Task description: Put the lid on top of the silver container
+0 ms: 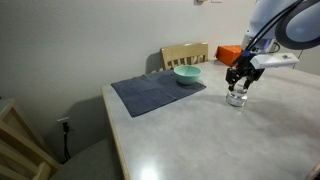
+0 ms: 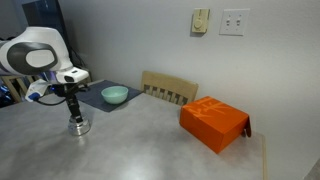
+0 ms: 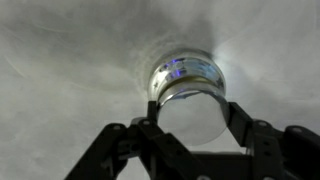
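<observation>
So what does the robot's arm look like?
The arm is chunky and white, with rounded shells and dark grey parts at the joints. At its end sits a black gripper with two black fingers, which look built from jointed bars.

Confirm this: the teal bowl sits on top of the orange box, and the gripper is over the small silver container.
One thing is wrong: the teal bowl sits on the dark mat, not on the orange box, as both exterior views show. The gripper is over the small silver container.
</observation>
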### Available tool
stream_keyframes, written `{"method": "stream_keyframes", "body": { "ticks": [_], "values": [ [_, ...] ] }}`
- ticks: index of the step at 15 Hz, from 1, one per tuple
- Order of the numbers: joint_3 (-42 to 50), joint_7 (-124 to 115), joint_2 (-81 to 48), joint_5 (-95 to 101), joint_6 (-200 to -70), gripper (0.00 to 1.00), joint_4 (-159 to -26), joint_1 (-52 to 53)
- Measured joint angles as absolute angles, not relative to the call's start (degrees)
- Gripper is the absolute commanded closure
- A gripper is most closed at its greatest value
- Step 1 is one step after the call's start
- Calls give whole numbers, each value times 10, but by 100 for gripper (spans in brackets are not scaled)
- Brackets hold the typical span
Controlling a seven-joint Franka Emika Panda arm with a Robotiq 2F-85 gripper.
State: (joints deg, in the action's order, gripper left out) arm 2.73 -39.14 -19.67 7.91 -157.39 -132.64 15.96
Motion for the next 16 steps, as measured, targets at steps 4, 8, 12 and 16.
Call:
{"method": "stream_keyframes", "body": {
  "ticks": [4, 8, 12, 16],
  "values": [
    [33, -403, -197, 89, -1586, 56, -1330, 171],
    [45, -419, -197, 109, -1600, 56, -1333, 182],
    [58, -437, -197, 127, -1616, 56, -1338, 195],
    [63, -442, -197, 129, -1632, 56, -1344, 202]
  ]
}}
